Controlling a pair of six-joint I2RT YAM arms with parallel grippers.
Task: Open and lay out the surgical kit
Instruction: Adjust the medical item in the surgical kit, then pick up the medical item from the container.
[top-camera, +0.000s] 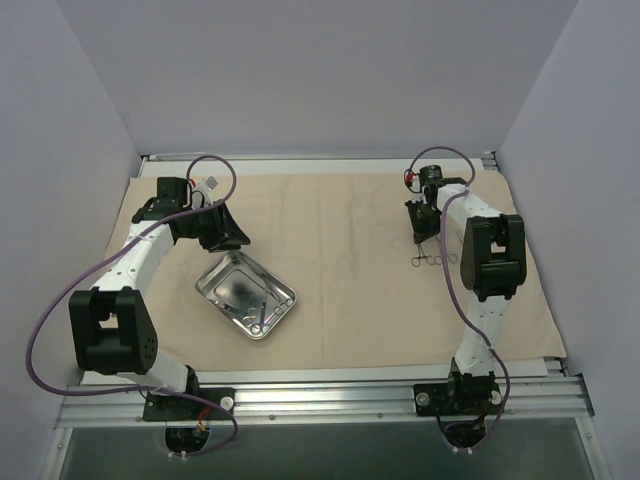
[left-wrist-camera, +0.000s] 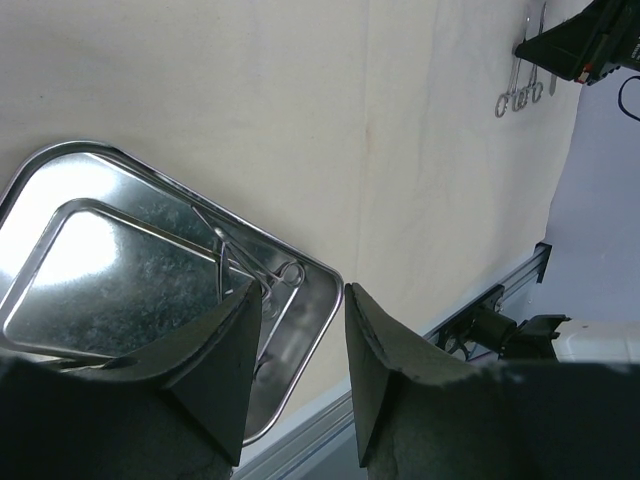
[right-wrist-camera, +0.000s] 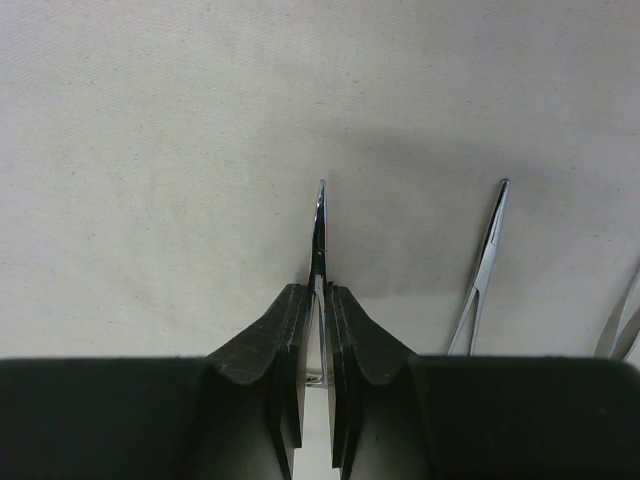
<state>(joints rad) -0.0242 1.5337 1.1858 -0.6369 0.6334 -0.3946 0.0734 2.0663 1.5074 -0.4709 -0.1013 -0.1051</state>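
The beige cloth wrap (top-camera: 330, 215) lies spread flat over the table. The steel tray (top-camera: 232, 283) sits on its near left part, holding a few ring-handled instruments (top-camera: 262, 314) (left-wrist-camera: 255, 272). My left gripper (top-camera: 234, 240) (left-wrist-camera: 303, 305) hovers open just beyond the tray's (left-wrist-camera: 110, 255) far corner, with nothing between its fingers. My right gripper (top-camera: 423, 232) (right-wrist-camera: 318, 292) is shut on one slim instrument (right-wrist-camera: 319, 225), its tip pointing ahead just above the cloth (right-wrist-camera: 150, 150). Other instruments (top-camera: 432, 259) (right-wrist-camera: 484, 270) lie on the cloth beside it.
Grey walls close in the table at the back and both sides. An aluminium rail (top-camera: 330, 400) runs along the near edge and carries both arm bases. In the left wrist view the laid-out instruments (left-wrist-camera: 518, 95) show far off beside the right gripper (left-wrist-camera: 585, 45).
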